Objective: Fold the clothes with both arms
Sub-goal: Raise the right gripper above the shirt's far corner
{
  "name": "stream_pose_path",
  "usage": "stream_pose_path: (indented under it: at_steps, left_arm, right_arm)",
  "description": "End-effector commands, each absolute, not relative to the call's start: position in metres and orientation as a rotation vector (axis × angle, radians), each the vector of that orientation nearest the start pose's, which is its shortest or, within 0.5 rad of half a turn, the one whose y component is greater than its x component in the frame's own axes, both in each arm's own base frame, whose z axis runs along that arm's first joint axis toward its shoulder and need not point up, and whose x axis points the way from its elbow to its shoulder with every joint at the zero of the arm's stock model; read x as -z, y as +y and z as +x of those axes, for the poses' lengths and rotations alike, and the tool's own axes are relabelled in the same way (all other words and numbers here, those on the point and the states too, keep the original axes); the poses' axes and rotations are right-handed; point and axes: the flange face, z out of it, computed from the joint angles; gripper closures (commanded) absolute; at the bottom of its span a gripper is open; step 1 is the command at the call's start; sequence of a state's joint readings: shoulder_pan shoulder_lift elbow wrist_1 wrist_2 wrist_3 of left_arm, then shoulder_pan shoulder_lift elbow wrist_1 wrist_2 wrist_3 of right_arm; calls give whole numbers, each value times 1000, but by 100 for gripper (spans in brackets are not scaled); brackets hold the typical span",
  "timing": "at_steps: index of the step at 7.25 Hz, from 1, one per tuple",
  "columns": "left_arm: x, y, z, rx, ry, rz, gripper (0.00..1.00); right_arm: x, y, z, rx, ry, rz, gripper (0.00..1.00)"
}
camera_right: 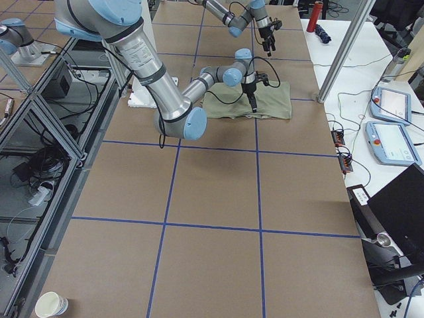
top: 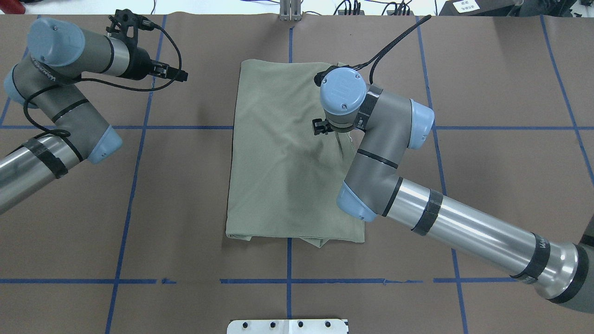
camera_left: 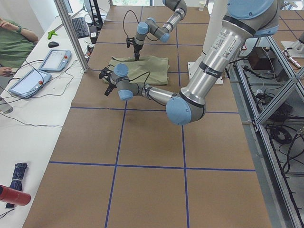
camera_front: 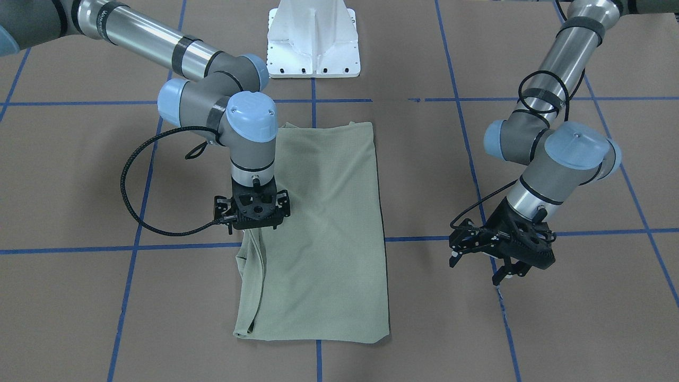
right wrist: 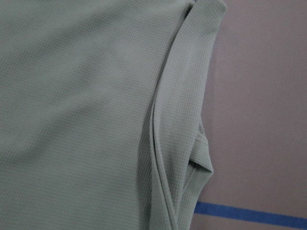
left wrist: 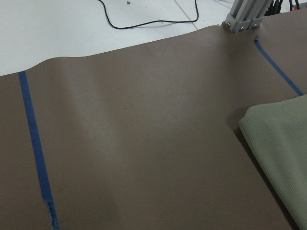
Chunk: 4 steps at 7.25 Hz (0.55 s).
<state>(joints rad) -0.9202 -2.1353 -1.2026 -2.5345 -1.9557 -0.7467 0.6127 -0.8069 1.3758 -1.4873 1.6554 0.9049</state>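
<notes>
The pale sage-green shirt lies folded into a long rectangle at the table's middle; it also shows in the overhead view and in the right wrist view. My right gripper points straight down over the shirt's long edge on the robot's right side. The cloth tents up into it, but it is open. Its fingertips are hidden under the wrist. My left gripper is open and empty above bare table, well off the shirt's other side. The left wrist view shows only a shirt corner.
The white pedestal base stands at the robot's side of the table. Blue tape lines cross the brown table cover. An aluminium post stands at the far edge. Tablets and a person are beyond the table.
</notes>
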Motion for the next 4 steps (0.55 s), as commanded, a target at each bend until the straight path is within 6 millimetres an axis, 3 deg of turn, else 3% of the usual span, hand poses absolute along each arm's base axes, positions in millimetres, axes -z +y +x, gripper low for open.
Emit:
stream_pose_path:
  at_steps: [1,3,4]
  left_arm:
    - [-390,-644,371,-139,998,656,0]
    - [-390,-643,371,-140,999,656,0]
    - [-390,-643,371,-140,999,656,0]
  right_arm:
    - [-303,-542,-547,118,-537,323,0]
    - [-323,-550,-533,118,-506,312,0]
    - [-332,-562,-513,123,-494,314,0]
